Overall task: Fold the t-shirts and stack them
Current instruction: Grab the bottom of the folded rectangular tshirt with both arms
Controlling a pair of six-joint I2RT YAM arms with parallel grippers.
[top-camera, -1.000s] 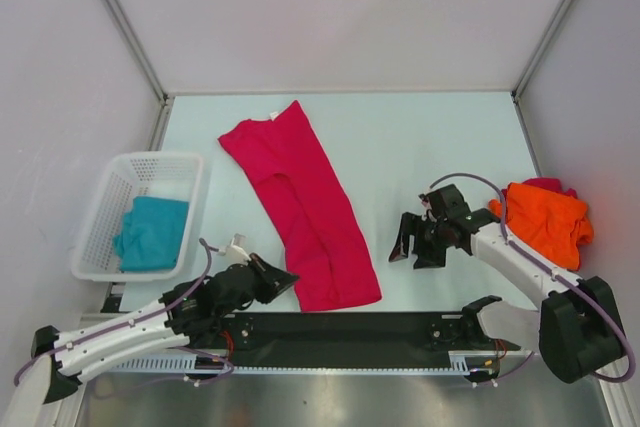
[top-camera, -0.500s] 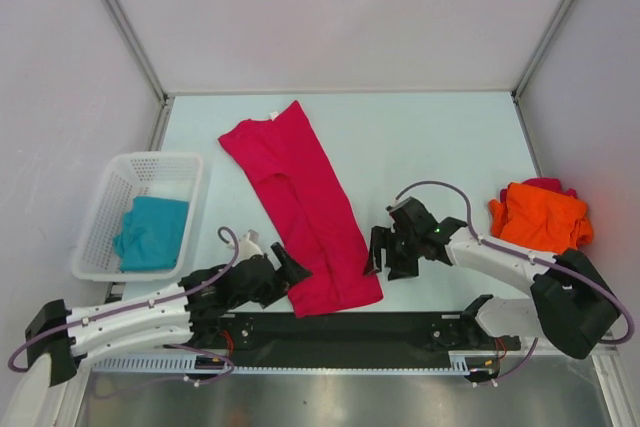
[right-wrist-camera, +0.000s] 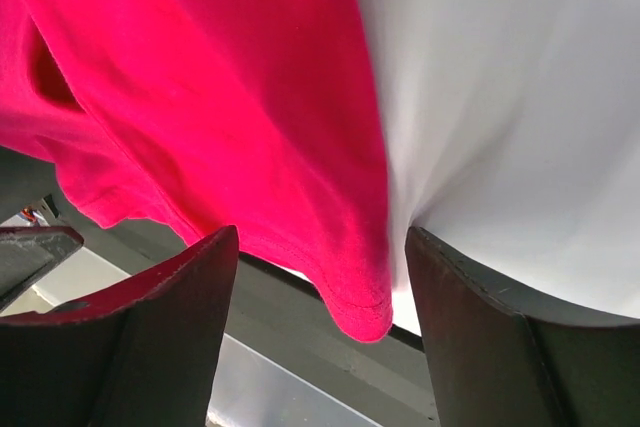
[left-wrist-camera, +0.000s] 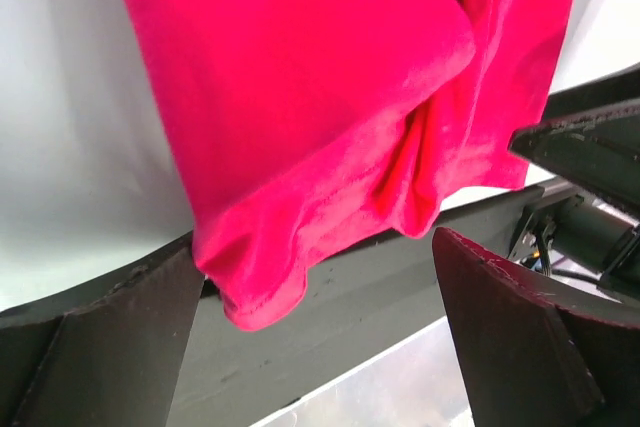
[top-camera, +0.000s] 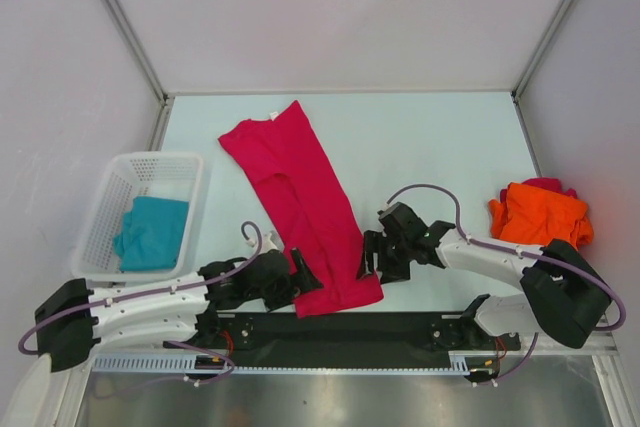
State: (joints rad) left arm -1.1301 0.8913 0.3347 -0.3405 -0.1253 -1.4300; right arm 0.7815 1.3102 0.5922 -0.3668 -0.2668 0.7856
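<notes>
On the tabletop (top-camera: 430, 137) the crimson-pink t-shirt (top-camera: 300, 192) lies where it lay, folded long, its near hem over the front edge. The basket (top-camera: 100, 212) holds the teal t-shirt (top-camera: 152, 232); the orange t-shirt (top-camera: 540, 219) sits far right. Both arms have closed in: the left fingers (top-camera: 305, 275), shut a second ago, now gape around the hem's left corner, and the right fingers (top-camera: 372, 259) stand spread at its right corner.

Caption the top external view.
Left tool and right tool, open, flank the crimson-pink t-shirt at its near end; teal t-shirt in basket, orange t-shirt at right.
</notes>
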